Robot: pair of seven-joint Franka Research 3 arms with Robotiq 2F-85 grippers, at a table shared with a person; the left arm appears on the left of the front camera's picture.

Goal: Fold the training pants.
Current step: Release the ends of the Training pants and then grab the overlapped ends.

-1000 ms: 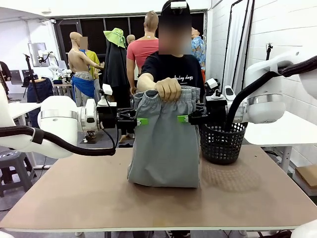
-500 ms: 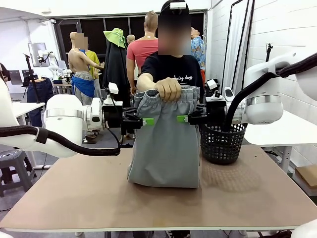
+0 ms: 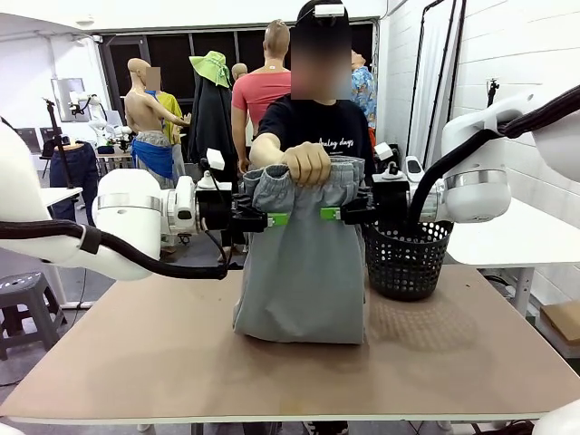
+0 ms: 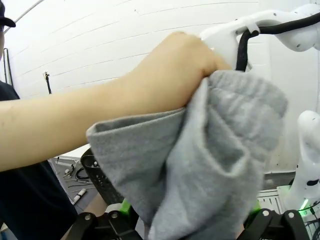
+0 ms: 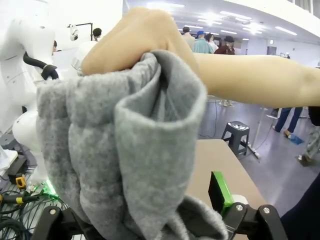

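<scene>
Front view: person at the far side, twelve o'clock, one hand (image 3: 308, 163) bunching the waistband of the training pants (image 3: 302, 263); grey cloth hangs straight down, lower end resting on the table (image 3: 181, 362)
Pants: dead centre above the table, upright, gathered at the top, loose below; black mesh basket (image 3: 408, 258) stands just beside them at three o'clock
Left gripper (image 3: 275, 218): comes in level from nine o'clock, green pad in front of the cloth, in from its left edge just below the waistband
Right gripper (image 3: 332, 215): comes in level from three o'clock, green pad in front of the cloth, in from its right edge, same height; the two tips face each other across the fabric
Left wrist view: hand (image 4: 175, 70) clenched on the bunched fabric (image 4: 200, 170); fingers spread wide at the bottom corners, cloth hanging down between them; whether the pads touch the cloth, cannot tell
Right wrist view: fist (image 5: 135, 40) on top of the grey bundle (image 5: 120, 150); fingers spread apart, the bundle filling the gap, one green pad (image 5: 219, 192) standing free of the cloth
</scene>
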